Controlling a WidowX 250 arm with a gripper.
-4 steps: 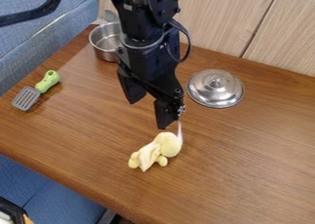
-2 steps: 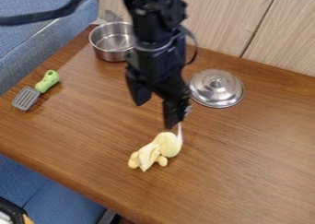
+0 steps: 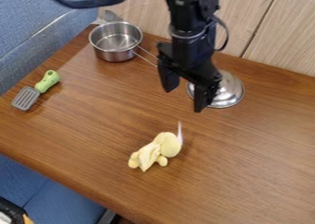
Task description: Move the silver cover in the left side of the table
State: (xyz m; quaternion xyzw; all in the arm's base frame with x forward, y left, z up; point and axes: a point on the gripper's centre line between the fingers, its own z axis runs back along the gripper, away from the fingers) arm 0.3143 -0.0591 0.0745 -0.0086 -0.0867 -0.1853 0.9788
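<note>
The black gripper (image 3: 184, 98) hangs over the table's upper middle, its two fingers spread apart with nothing between them. Behind its right finger lies the round silver cover (image 3: 229, 90), partly hidden by that finger and the wrist. The cover rests on the wooden table (image 3: 246, 149), toward the back and right of centre. Whether the finger touches the cover I cannot tell.
A metal pot (image 3: 115, 42) stands at the back left, its handle pointing toward the arm. A green-handled grey spatula (image 3: 36, 90) lies near the left edge. In the middle front lies a yellow plush toy (image 3: 156, 151).
The arm and gripper have moved right and somewhat toward the back, now overlapping the cover in view. More of the pot and its handle has come into sight. The cover has not moved.
</note>
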